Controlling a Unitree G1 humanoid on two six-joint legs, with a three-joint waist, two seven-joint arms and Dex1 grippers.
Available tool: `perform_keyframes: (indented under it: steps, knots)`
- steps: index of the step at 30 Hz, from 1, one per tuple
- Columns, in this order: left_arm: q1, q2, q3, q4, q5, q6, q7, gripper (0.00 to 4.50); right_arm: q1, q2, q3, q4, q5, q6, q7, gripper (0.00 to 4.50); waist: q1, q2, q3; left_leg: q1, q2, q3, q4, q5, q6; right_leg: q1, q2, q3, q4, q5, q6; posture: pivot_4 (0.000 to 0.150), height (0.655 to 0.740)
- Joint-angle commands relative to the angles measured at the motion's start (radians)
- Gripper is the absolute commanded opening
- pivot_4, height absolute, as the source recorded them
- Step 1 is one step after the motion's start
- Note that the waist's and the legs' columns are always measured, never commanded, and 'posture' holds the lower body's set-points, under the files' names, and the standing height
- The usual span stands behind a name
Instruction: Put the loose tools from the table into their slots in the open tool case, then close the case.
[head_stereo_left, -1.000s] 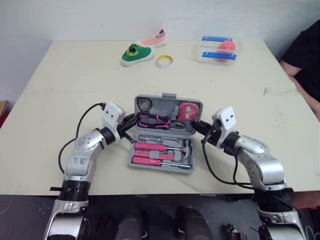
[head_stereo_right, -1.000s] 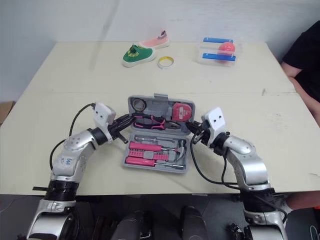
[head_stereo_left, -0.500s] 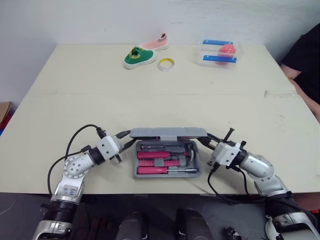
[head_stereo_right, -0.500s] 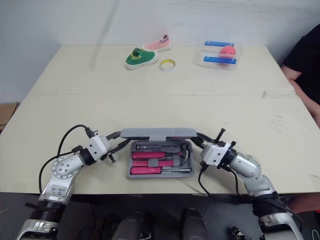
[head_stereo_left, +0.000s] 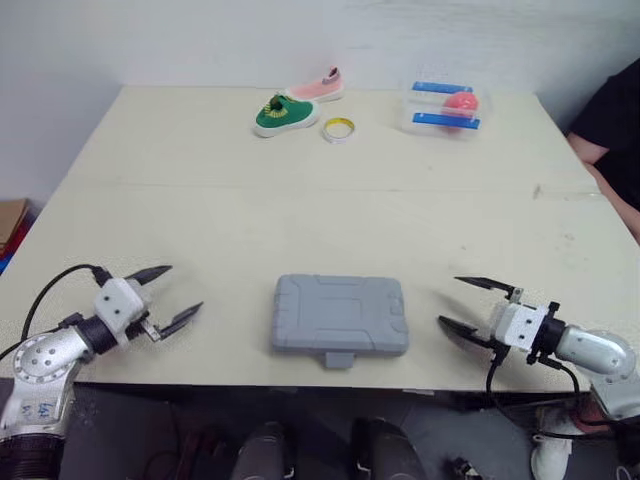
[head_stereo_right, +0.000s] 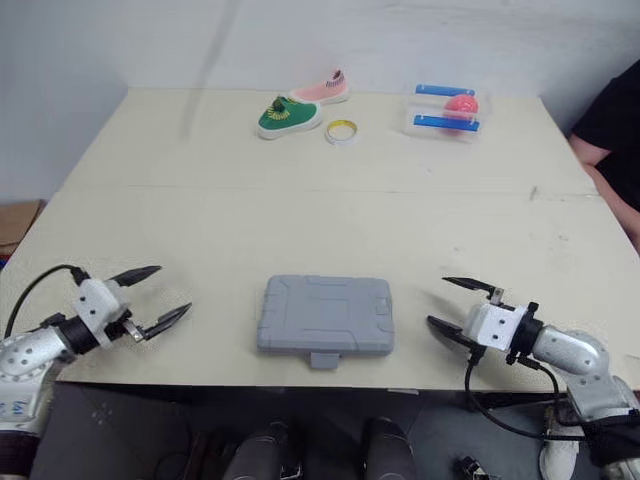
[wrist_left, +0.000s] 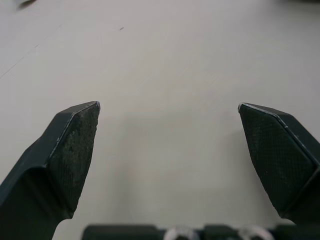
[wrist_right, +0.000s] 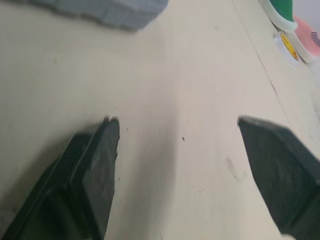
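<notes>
The grey tool case (head_stereo_left: 340, 314) lies shut near the front edge of the surface (head_stereo_left: 300, 210). Our left gripper (head_stereo_left: 185, 287) and right gripper (head_stereo_left: 449, 300) flank it, well apart, jaws spread wide, empty.

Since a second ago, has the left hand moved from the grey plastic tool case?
Yes: the left hand has drawn leftward, clear of the grey plastic tool case.
</notes>
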Motion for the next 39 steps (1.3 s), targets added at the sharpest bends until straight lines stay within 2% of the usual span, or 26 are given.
perform_keyframes:
  steps: [1, 3, 6, 8, 12, 18, 22, 30, 37, 39]
  knots:
    - [-0.062, -0.020, -0.003, -0.105, -0.069, 0.124, 0.010, 3.17, 0.081, -0.053, -0.023, -0.232, 0.259, 0.315, 0.153, 2.67, 0.011, 0.000, 0.000, 0.000, 0.000, 0.000, 0.000, -0.003, -0.003, -0.001, 0.000, 0.001, 0.000, 0.000, 0.000, 0.150, 0.7400]
    - [-0.090, -0.033, -0.016, -0.134, -0.065, 0.177, 0.025, 2.36, 0.116, -0.072, -0.033, -0.305, 0.296, 0.403, 0.198, 1.71, 0.015, 0.001, 0.000, 0.000, 0.000, -0.001, -0.001, -0.003, -0.004, -0.001, 0.000, 0.001, 0.001, 0.000, -0.001, 0.150, 0.7400]
    - [-0.165, -0.055, -0.089, -0.167, -0.037, 0.274, 0.028, 0.90, 0.147, -0.103, -0.019, -0.401, 0.303, 0.507, 0.259, 0.14, 0.014, 0.001, 0.001, -0.001, 0.000, -0.001, -0.001, -0.002, -0.004, -0.001, 0.001, -0.001, 0.000, 0.000, -0.001, 0.150, 0.7400]
    - [-0.213, -0.073, -0.136, -0.162, -0.006, 0.303, 0.026, 0.05, 0.153, -0.106, -0.006, -0.450, 0.304, 0.572, 0.279, 0.00, 0.014, 0.001, 0.001, -0.001, 0.001, 0.000, -0.001, 0.001, -0.005, -0.001, 0.002, -0.001, 0.000, 0.000, -0.001, 0.150, 0.7400]
    - [-0.316, -0.124, -0.232, -0.104, 0.044, 0.386, 0.018, 0.05, 0.144, -0.078, 0.036, -0.533, 0.290, 0.691, 0.289, 0.00, 0.013, 0.001, 0.001, -0.001, 0.001, 0.002, -0.001, 0.002, -0.004, -0.002, 0.003, -0.003, 0.001, 0.000, -0.001, 0.150, 0.7400]
    - [-0.438, -0.207, -0.333, 0.046, 0.133, 0.361, 0.001, 0.05, 0.104, -0.013, 0.098, -0.587, 0.221, 0.770, 0.272, 0.00, 0.016, 0.000, 0.001, -0.002, 0.000, 0.003, 0.000, 0.002, -0.005, -0.003, 0.003, -0.006, 0.001, 0.000, -0.001, 0.150, 0.7400]
    - [-0.466, -0.217, -0.364, 0.097, 0.159, 0.348, -0.048, 0.05, 0.059, 0.044, 0.124, -0.566, 0.151, 0.778, 0.233, 0.00, 0.016, 0.000, 0.001, -0.002, 0.000, 0.003, 0.001, 0.002, -0.004, -0.004, 0.003, -0.006, 0.001, 0.000, 0.000, 0.150, 0.7400]
    - [-0.381, -0.198, -0.333, 0.031, 0.136, 0.404, -0.074, 0.05, -0.107, 0.179, 0.109, -0.388, 0.016, 0.742, 0.124, 0.00, 0.004, -0.001, 0.001, -0.002, 0.000, 0.004, 0.001, 0.002, -0.005, -0.005, 0.003, -0.005, 0.002, 0.000, 0.000, 0.150, 0.7400]
    - [-0.236, -0.211, -0.289, -0.167, 0.106, 0.498, -0.007, 0.05, -0.253, 0.250, 0.116, -0.186, -0.074, 0.688, 0.086, 0.00, 0.006, -0.001, 0.001, -0.002, 0.000, 0.004, 0.001, 0.002, -0.005, -0.005, 0.003, -0.005, 0.002, 0.000, -0.001, 0.150, 0.7400]
    - [-0.191, -0.223, -0.256, -0.226, 0.111, 0.511, 0.053, 0.05, -0.281, 0.248, 0.113, -0.137, -0.099, 0.675, 0.079, 0.00, 0.002, -0.001, 0.001, -0.002, 0.000, 0.004, 0.001, 0.002, -0.005, -0.005, 0.002, -0.004, 0.002, 0.000, 0.000, 0.150, 0.7400]
